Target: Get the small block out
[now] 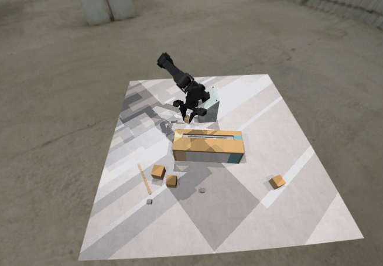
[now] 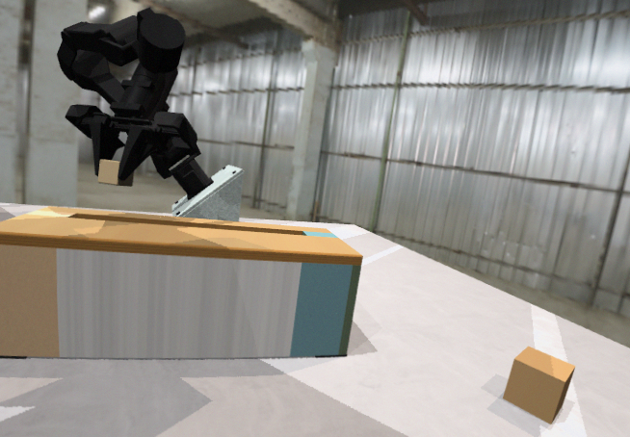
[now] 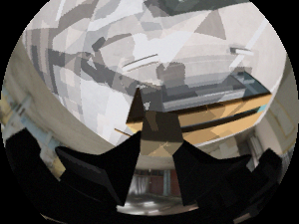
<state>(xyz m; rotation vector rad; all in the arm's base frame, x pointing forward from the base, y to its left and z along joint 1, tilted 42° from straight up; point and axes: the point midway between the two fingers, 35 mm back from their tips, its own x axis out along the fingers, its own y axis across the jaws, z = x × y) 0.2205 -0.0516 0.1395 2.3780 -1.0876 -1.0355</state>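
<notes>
The jaws (image 2: pixel 115 172) pinch the block (image 2: pixel 109 171), which hangs in the air above and behind the box (image 2: pixel 171 303), on the side nearest the arm's base. From the top view the block (image 1: pixel 186 118) sits clear of the box's far-left corner, with table (image 1: pixel 292 219) showing between them. The step in hand looks like the final hold, and doing it well means doing very little: keep the grip firm, keep the wrist from rolling, and let no joint drift toward the box's slotted top. The block sits low in the jaws (near their tips, as the wrist view suggests), so any jolt could slip it; a slow, steady pose is safer than gaining more height. The loose cubes (image 1: pixel 157 171) on the table lie well away from the arm and need no attention.
</notes>
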